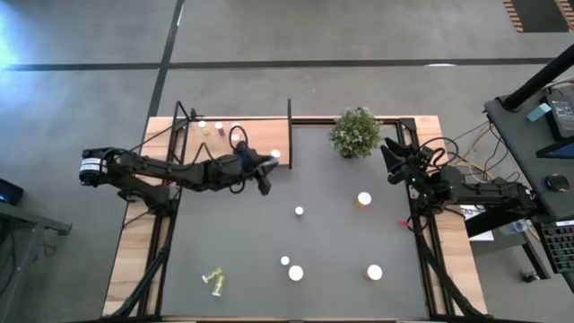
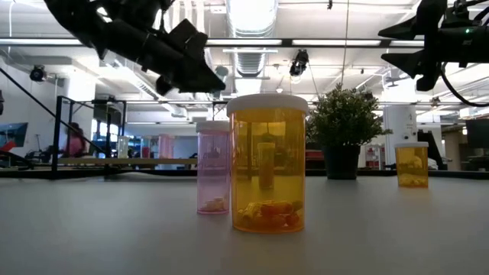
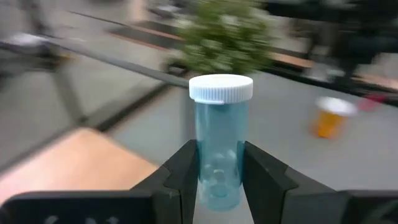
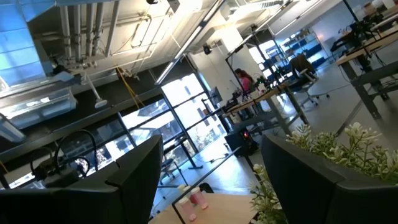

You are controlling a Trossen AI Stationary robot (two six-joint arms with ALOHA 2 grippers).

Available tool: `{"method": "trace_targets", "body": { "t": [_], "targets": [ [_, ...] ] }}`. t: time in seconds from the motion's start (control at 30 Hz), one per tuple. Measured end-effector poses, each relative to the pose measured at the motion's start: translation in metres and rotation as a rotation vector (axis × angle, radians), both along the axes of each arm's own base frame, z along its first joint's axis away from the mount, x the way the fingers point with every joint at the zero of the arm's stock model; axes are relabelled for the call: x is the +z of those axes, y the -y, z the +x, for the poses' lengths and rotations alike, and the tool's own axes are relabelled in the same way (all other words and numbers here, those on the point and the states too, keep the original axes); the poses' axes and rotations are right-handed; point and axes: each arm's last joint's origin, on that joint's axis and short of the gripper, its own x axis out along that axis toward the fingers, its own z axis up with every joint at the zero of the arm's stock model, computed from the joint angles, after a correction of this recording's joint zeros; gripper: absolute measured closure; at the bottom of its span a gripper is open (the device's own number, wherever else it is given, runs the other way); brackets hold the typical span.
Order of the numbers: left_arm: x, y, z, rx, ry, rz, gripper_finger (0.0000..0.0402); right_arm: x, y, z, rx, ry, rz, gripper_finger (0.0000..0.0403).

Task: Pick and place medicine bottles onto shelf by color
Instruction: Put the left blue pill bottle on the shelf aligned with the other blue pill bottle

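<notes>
Blue medicine bottle (image 3: 219,149), white-capped, upright in your left pincer (image 3: 219,177) clamped mid-body over the shelf (image 1: 242,148) edge: likely light, rigid, slick plastic; keep your hold below the cap.

The shelf (image 1: 238,144) lay at the far left corner of the surface (image 1: 332,233), with 3 small bottles (image 1: 218,127) along its far edge. The left tool (image 1: 269,161) hung over the shelf's right end, clamped on an upright bottle (image 3: 219,149). The potted plant (image 1: 355,132) stood right of the shelf, at the far edge. The right tool (image 1: 392,157) waited just right of the plant, jaws apart. 5 bottles stood scattered across the middle and near surface, and two yellowish things lay near the front left.
</notes>
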Motion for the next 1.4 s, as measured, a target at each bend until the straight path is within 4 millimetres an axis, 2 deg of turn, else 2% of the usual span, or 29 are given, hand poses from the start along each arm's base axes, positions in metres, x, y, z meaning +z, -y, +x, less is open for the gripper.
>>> {"method": "trace_targets", "body": {
  "t": [0.3, 0.43, 0.8, 1.07, 1.27, 1.4],
  "targets": [
    [0.001, 0.005, -0.008, 0.431, -0.015, 0.133, 0.0312, 0.0, 0.0, 0.0, 0.0, 0.0, 0.0, 0.0142],
    [-0.008, 0.013, -0.016, 0.597, 0.019, 0.139, 0.0312, 0.0, 0.0, 0.0, 0.0, 0.0, 0.0, 0.0142],
    [-0.054, 0.022, -0.049, 0.791, 0.1, 0.115, 0.0312, 0.0, 0.0, 0.0, 0.0, 0.0, 0.0, 0.0142],
    [-0.083, 0.021, -0.073, 0.795, 0.034, 0.138, 0.0312, 0.0, 0.0, 0.0, 0.0, 0.0, 0.0, 0.0142],
    [-0.1, 0.015, -0.084, 0.836, 0.035, 0.122, 0.0312, 0.0, 0.0, 0.0, 0.0, 0.001, 0.0, 0.0142],
    [-0.112, 0.011, -0.085, 0.893, 0.041, 0.131, 0.0312, 0.0, 0.0, 0.0, 0.0, 0.0, 0.0, 0.0142]
  ]
}}
